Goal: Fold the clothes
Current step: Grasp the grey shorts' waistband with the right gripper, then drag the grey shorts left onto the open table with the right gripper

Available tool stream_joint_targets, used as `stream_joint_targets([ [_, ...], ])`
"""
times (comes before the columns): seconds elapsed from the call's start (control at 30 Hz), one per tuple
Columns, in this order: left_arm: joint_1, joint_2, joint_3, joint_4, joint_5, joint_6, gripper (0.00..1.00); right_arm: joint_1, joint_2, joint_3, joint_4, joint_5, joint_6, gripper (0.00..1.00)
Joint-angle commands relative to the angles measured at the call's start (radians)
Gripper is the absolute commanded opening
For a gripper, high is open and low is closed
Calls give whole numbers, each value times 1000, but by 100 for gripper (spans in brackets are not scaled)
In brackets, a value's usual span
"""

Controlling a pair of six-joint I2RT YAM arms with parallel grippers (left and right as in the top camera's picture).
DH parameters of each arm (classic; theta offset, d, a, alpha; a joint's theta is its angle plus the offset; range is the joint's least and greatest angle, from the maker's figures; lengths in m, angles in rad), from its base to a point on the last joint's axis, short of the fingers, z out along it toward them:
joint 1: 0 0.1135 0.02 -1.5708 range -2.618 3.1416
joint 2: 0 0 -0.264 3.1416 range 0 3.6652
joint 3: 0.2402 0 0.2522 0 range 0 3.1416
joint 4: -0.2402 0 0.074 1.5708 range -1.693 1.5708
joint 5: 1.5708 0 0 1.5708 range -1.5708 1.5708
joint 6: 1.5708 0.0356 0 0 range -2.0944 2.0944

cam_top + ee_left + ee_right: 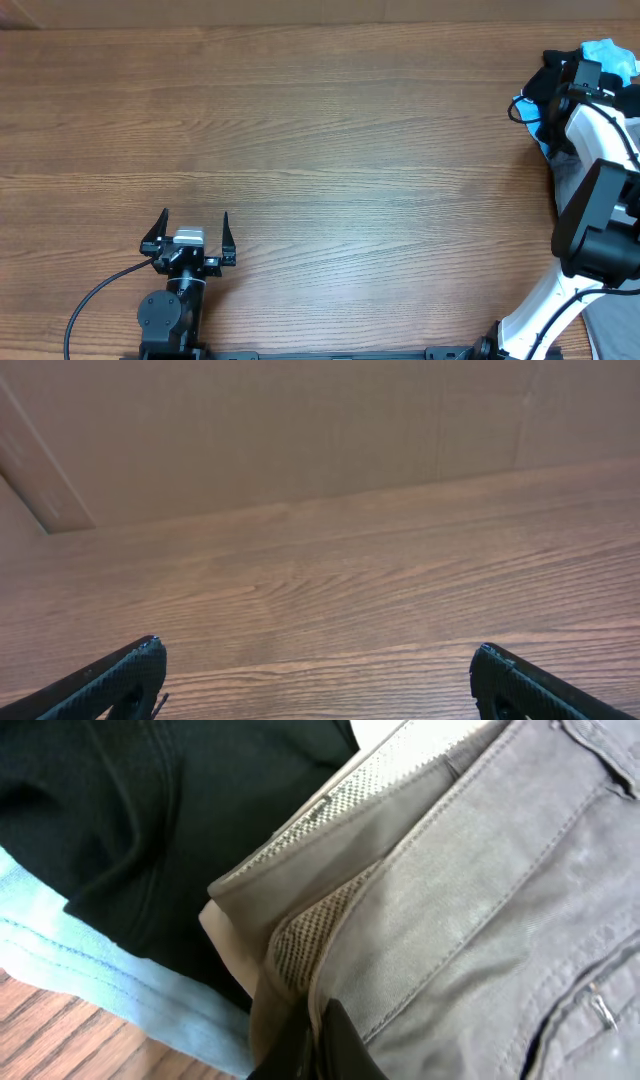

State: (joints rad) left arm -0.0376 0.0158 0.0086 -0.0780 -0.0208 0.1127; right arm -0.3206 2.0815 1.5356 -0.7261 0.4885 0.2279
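Item 1. Table (350, 150): brown wood-grain top, filling the overhead view.

Item 2. Left gripper (194, 218): raised over the table's near-left side, well apart from all cloth. The jaws stood spread wide and nothing was between them. In the left wrist view its two black fingers (125, 675) framed bare wood, with a plain tan board (300, 430) standing behind the table's far edge. A black cable (100, 290) curved away from the gripper.

Item 3. Right arm (600, 130): white and black, reaching along the table's right edge to a heap of garments at the far-right corner.

Item 4. Grey trousers (500, 920): medium grey, in that heap, filling the right half of the right wrist view. The waistband ran diagonally and stitched seams showed. They lay unfolded and rumpled, resting against the beige trousers (300, 870).

Item 5. Right gripper (320, 1038): dark fingers close together at the lower edge of the grey waistband, touching the cloth. They clamped the fabric.

Item 6. Black garment (170, 830): left of the beige trousers, overlying the light-blue garment (110, 980), which lay on the wood. Both showed from overhead beside the right arm
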Motion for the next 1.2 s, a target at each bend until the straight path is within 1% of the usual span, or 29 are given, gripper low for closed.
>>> stream_joint_targets([
  [0.0,6,-10,-4,4,-12,21,100,0,-101,38,-13,0,77,4],
  [0.13,6,-10,-4,4,-12,21,100,0,-198,38,-21,-35,84,4],
  [0.23,6,-10,-4,4,-12,21,100,1,-255,38,-30,-119,84,4],
  [0.47,6,-10,-4,4,-12,21,100,35,-303,38,-47,-253,84,4],
  [0.67,6,-10,-4,4,-12,21,100,126,-303,38,-41,-409,84,4],
  [1.17,6,-10,-4,4,-12,21,100,401,-303,38,-16,-422,84,4],
])
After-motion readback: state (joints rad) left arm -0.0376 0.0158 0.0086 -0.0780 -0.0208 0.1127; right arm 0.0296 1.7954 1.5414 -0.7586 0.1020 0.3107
